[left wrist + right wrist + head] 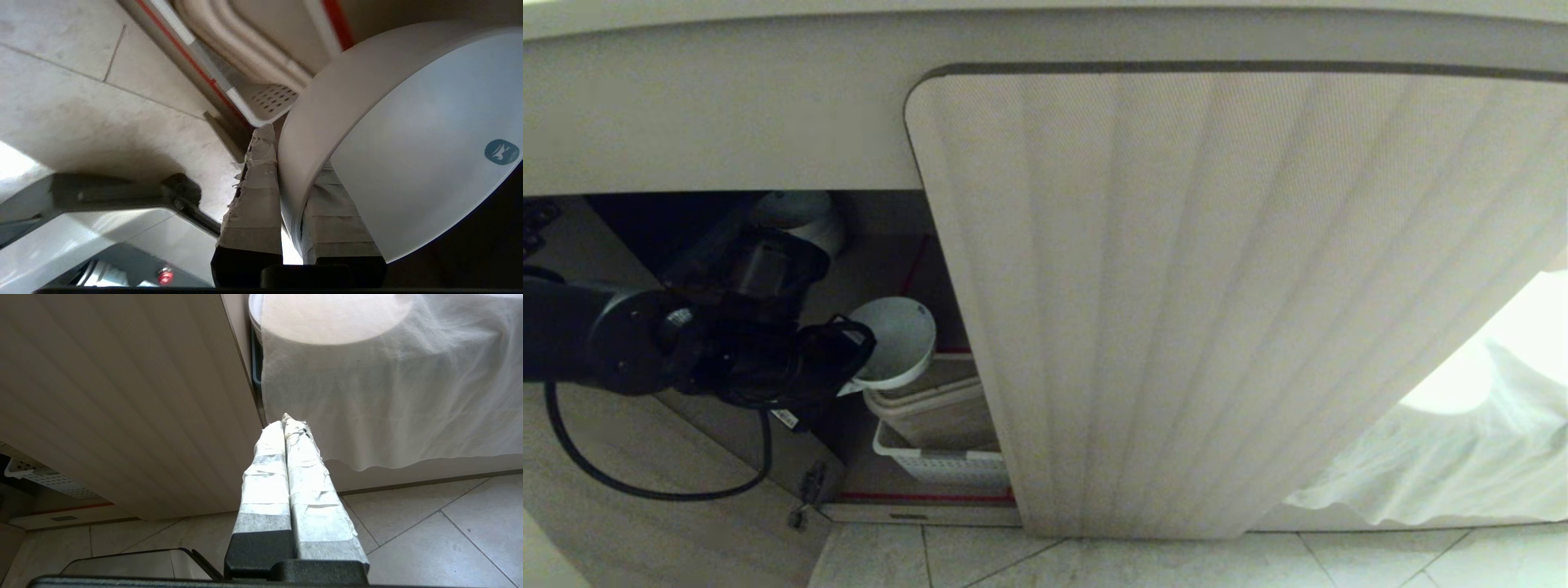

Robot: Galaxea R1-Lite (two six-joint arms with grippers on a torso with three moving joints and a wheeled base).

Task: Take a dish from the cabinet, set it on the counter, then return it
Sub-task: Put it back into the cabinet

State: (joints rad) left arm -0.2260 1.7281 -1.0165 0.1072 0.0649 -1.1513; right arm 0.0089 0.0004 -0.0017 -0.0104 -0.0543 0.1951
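- Head view: our left gripper [854, 367] reaches steeply down into the open cabinet [882, 269], clamped on the dish [894, 343] rim, tilted above the white basket [939, 461]
- Left wrist view: taped fingers [255, 196] pinch the dish [408, 134] wall
- Right wrist view: our right gripper [288, 428] hangs closed, empty, beside the ribbed door [122, 396]
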